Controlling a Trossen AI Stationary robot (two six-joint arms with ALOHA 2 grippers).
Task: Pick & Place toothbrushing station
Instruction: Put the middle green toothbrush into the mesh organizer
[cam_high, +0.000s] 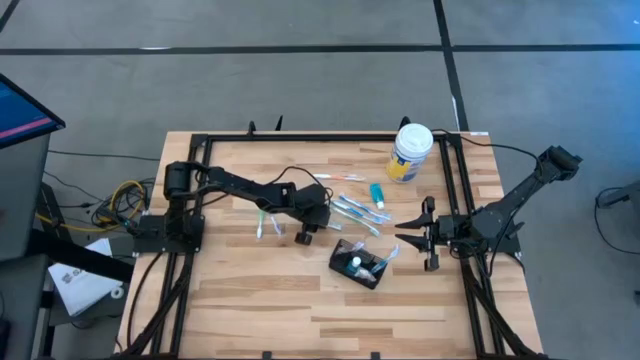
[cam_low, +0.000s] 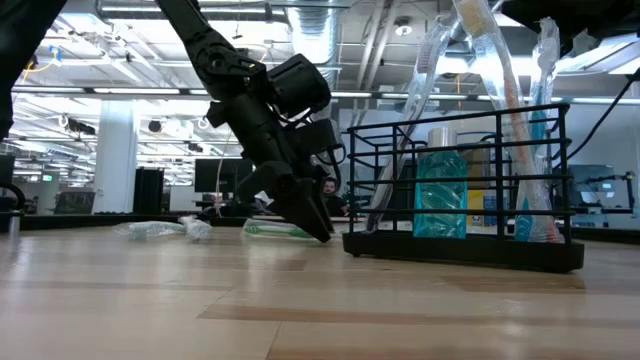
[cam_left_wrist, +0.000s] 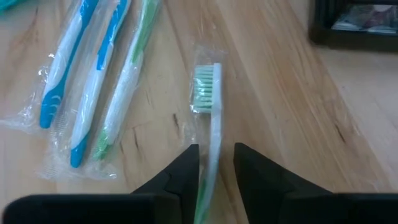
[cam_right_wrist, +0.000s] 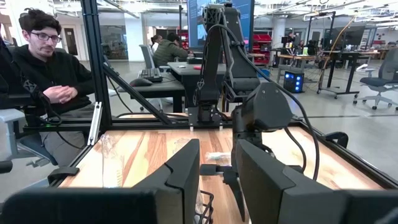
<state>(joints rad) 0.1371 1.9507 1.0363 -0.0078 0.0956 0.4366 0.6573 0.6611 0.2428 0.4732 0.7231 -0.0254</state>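
Left end effector (cam_left_wrist: 216, 163) is low over the bench (cam_high: 250, 310) near its middle, tips at the surface. Its fingers (cam_left_wrist: 180, 171) stand narrow on either side of a wrapped green toothbrush (cam_left_wrist: 208, 109); whether they press it cannot be told. The bristle head lies past the fingertips. Beside it lie three more wrapped brushes (cam_left_wrist: 93, 87), two blue and one green, close together and roughly parallel.

In the low view the left arm (cam_low: 260, 110) slants down to the bench just beside the station (cam_low: 460, 190), apart from it.

The station (cam_high: 360, 264), a black wire-sided holder, sits on the bench right of centre, between the two end effectors, nearer the front edge. It holds a teal bottle (cam_low: 440, 195) and upright wrapped brushes (cam_low: 500, 90).

Right end effector (cam_high: 428, 240) waits at the right side of the bench, held high to the right of the station and not touching it; its fingers (cam_right_wrist: 180, 180) are partly open and hold nothing.

A white-lidded tub (cam_high: 411, 152) with a yellow label stands near the far right corner. A person (cam_right_wrist: 46, 81) sits beyond the bench.
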